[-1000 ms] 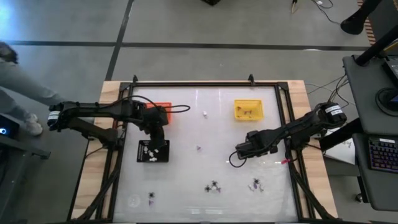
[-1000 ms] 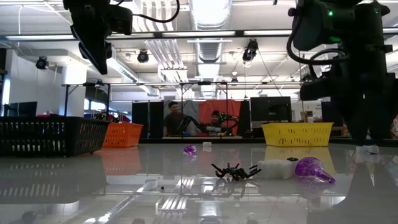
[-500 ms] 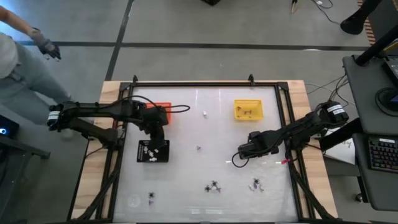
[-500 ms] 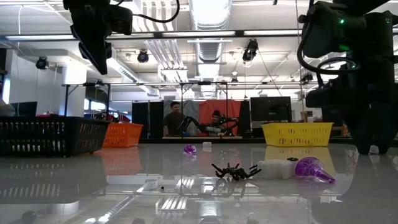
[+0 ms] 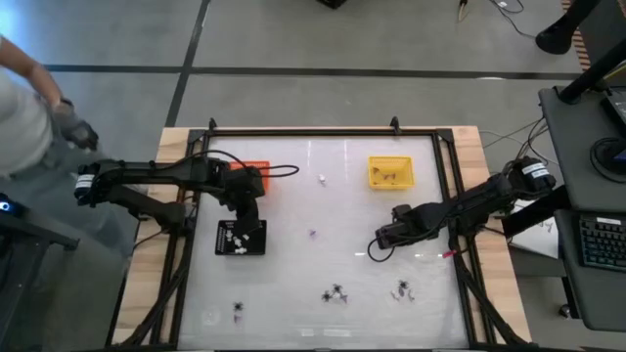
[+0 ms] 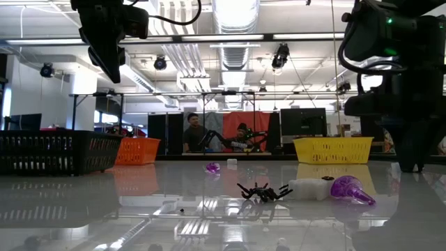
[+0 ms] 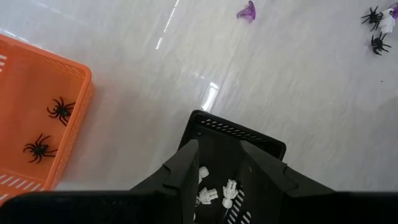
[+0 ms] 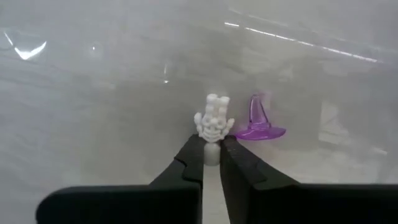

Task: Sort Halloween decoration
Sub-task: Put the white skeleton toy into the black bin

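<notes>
L arm reaches in from the L edge, wrist bent down, left claw (image 7: 219, 163) pointing at the worktop, fingers a little apart, nothing betw. them. R arm stretches in low from the R side; right claw (image 8: 212, 151) fingers pinched on a small white skeleton trinket (image 8: 212, 119).

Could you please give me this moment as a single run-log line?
right gripper: fingers shut on white skeleton trinket, purple witch hat beside | left gripper: waiting over black tray | stage: pick

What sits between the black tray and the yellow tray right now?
In the high view, between the black tray and the yellow tray, one small purple trinket and one white trinket lie on bare tabletop.
</notes>
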